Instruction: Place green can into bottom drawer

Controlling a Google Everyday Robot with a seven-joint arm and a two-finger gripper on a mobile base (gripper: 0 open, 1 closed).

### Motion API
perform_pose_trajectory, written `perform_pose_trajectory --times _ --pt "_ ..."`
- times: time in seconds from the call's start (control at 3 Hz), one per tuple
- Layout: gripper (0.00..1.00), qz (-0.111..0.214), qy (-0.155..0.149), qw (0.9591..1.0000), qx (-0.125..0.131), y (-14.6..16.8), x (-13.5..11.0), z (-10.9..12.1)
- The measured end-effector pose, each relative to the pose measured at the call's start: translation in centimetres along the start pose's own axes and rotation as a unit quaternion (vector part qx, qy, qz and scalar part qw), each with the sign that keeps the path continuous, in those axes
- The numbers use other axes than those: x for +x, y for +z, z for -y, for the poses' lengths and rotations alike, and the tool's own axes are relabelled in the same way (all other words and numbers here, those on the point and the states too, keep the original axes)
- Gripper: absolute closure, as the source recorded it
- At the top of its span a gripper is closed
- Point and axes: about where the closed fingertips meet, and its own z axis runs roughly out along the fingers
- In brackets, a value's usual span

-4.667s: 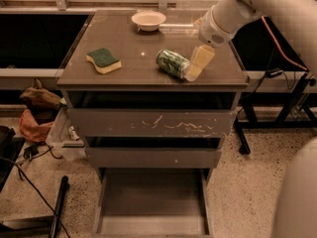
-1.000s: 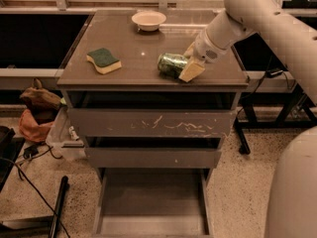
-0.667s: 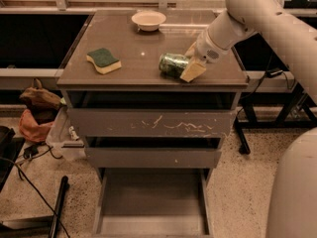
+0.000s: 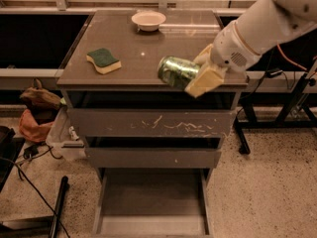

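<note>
One green can (image 4: 173, 71) is pinched by the gripper (image 4: 199, 73) at the cabinet (image 4: 129, 48) edge.
Held by one end, it could be dropped outside the bottom drawer (image 4: 153, 205).

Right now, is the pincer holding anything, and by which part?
Yes: the can, lying sideways. The pincer clamps its right end, one finger in front of the can and one behind.

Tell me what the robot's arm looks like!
The arm is fat, round and smooth white, with a small dotted grille near the wrist. Its end effector, at the mottled green metal can by the grey-brown cabinet top's front edge, has pale yellow, wedge-shaped fingers.
</note>
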Motion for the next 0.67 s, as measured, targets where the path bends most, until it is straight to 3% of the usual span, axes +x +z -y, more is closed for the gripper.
perform_pose_trajectory --times 0.33,0.67 --pt "1.00 0.004 -0.011 0.9947 -0.102 -4.1 -2.2 -15.0" --pt "1.00 -0.010 0.010 0.9900 -0.140 -6.3 -1.2 -21.5"
